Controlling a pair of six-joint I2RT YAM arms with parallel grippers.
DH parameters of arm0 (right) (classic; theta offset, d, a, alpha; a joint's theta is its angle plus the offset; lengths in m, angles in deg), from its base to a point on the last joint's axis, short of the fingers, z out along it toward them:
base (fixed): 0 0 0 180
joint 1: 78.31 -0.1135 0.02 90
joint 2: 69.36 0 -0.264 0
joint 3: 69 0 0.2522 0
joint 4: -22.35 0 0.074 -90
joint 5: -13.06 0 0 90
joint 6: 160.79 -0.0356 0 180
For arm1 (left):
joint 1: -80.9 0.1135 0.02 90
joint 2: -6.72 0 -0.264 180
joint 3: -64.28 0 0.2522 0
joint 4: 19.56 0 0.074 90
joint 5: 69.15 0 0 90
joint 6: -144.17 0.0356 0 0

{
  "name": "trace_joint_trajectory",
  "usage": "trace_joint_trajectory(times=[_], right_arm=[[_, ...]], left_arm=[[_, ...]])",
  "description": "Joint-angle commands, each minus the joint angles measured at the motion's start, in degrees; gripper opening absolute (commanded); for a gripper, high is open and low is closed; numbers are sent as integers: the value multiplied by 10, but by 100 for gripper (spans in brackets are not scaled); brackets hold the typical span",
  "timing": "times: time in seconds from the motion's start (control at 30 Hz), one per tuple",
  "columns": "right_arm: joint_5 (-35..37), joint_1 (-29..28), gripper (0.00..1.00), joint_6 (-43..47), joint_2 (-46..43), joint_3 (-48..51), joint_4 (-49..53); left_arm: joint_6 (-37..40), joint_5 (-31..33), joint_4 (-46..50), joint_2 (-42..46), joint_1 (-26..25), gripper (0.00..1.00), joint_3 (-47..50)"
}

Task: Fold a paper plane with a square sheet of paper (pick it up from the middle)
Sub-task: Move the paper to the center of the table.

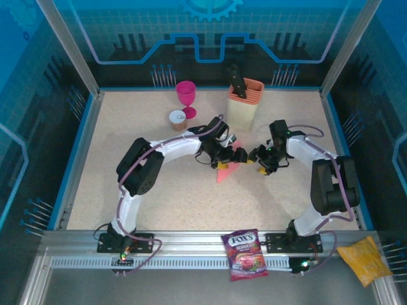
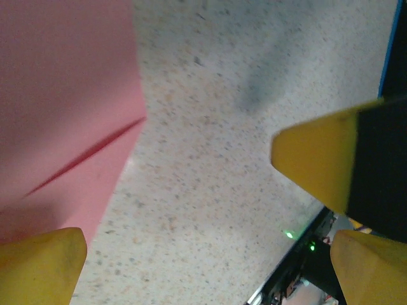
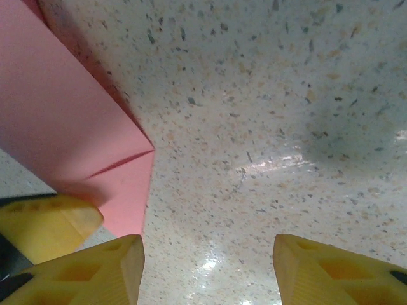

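The salmon-pink sheet of paper (image 1: 227,169), folded into a pointed paper plane shape, lies flat at the middle of the table. Its layered folds and a crease fill the left of the left wrist view (image 2: 63,108) and the right wrist view (image 3: 63,127). My left gripper (image 1: 222,154) hovers over the paper's far end, open (image 2: 203,270), with bare table between its yellow fingertips (image 2: 38,267). My right gripper (image 1: 259,159) sits just right of the paper, open (image 3: 210,273) and holding nothing. The paper's edge reaches its left fingertip (image 3: 95,273). The two grippers are close together.
A magenta goblet (image 1: 186,95), a small paper cup (image 1: 177,119) and a beige holder (image 1: 243,107) stand at the back. A purple candy bag (image 1: 245,254) and a yellow bag (image 1: 364,259) lie on the near rail. Blue walls ring the table.
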State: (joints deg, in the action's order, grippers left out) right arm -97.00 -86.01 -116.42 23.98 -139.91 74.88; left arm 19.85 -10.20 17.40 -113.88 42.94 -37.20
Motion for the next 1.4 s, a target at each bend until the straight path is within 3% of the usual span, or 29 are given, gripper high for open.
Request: trace_joint_trajectory(times=[0.0, 0.37, 0.8, 1.37], right_arm=[[-10, 3, 56, -3, -12, 8, 15], [-87, -30, 45, -19, 15, 10, -59], [-85, -121, 32, -82, 76, 10, -124], [-82, -191, 35, -107, 112, -2, -139]], left_arm=[[10, 12, -3, -11, 24, 100, 7], [49, -30, -3, 27, 30, 100, 106], [29, -73, -100, 97, 51, 100, 238], [26, -90, -125, 104, 74, 100, 265]])
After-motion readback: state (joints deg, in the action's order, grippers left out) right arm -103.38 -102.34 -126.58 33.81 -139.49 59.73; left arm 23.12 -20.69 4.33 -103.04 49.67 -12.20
